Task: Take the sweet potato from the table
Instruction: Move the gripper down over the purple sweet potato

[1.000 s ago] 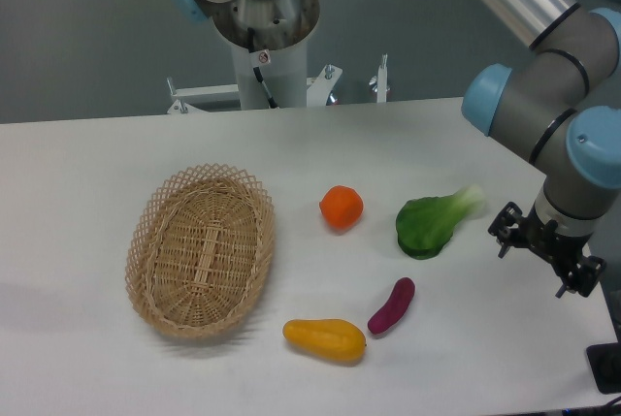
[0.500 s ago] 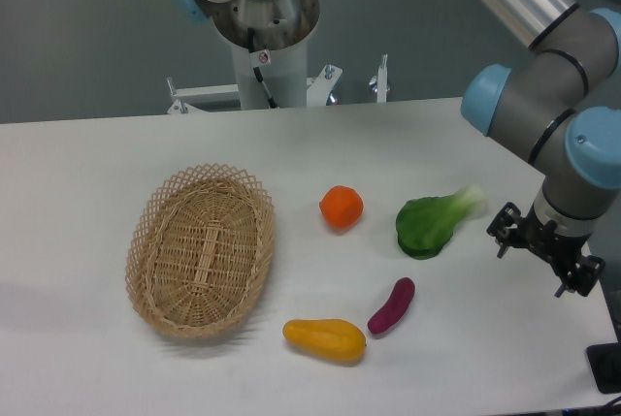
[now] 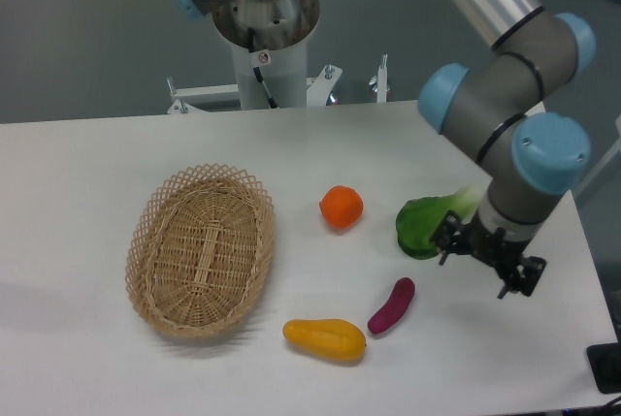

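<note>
The sweet potato is a small purple curved piece lying on the white table, right of centre near the front. My gripper hangs to its right and slightly farther back, above the table. Nothing shows between its fingers, which are small and dark. They are open.
A wicker basket sits at the left. An orange lies in the middle, a green leafy vegetable just left of the gripper, and a yellow-orange oblong fruit left of the sweet potato. The robot base stands behind.
The arm has swung left, carrying the gripper from the table's right edge toward the green vegetable and sweet potato. The objects have not moved.
</note>
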{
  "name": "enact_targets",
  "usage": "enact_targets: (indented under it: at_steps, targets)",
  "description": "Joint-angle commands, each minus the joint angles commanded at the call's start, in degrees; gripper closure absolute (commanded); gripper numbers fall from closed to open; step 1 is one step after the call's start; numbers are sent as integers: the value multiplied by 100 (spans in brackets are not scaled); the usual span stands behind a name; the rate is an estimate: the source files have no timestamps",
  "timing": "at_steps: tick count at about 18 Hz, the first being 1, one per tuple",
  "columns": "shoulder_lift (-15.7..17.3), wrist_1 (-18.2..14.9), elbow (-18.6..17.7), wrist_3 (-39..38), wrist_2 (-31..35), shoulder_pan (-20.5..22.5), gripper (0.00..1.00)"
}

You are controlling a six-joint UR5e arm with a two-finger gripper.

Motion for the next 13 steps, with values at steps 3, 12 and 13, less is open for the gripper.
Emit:
enact_targets:
  at_steps: [3,12,13]
  targets:
    - [-44,388,-352,44,0,-115,0]
    - [-307,502,-494,-122,9,-378,0]
    - [-342,642,-494,-227,0,-405,0]
